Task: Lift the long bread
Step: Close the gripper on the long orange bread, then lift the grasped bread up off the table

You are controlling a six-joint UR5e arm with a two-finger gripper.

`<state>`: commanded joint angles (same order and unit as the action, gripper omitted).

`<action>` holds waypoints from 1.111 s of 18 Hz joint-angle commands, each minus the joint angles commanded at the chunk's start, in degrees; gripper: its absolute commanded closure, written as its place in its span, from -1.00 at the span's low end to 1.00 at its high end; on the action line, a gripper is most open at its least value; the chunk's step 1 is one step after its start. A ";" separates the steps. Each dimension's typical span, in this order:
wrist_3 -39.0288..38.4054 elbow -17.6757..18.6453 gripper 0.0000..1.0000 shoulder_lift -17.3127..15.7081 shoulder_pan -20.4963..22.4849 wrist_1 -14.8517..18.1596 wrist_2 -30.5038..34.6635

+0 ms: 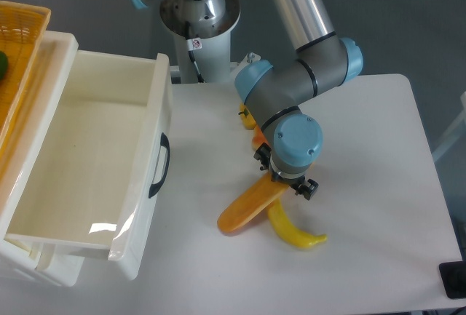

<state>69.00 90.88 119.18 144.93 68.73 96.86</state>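
Claw [285,181] at frame centre, hovering over the upper right end of the long bread [250,204]; fingers spread wide open. Bread lying diagonally on the white tabletop [378,184], overlapping a banana [294,233].

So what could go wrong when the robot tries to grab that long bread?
The tool sits over the upper end of the long bread, not its middle, so if it grips there the loaf may tip or slip out. The bread lies across the banana, so lifting it could nudge the banana aside. An orange food piece lies right beside the tool and might get bumped. The tool is open.
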 joint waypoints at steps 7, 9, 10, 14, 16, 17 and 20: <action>-0.44 -0.70 0.98 -1.49 0.53 0.88 0.09; -0.62 -0.79 0.98 -1.76 0.79 1.23 -0.17; -0.53 -0.79 0.97 -2.37 1.23 1.23 -0.35; -0.09 -2.19 1.00 -3.60 2.02 1.32 -0.35; 0.09 -4.56 1.00 -3.60 3.16 3.33 -0.44; 0.09 -6.14 1.00 -3.43 3.25 4.82 -0.53; 1.05 -9.75 1.00 -3.52 4.39 6.42 -2.10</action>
<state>70.04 81.13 115.66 149.33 75.15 94.75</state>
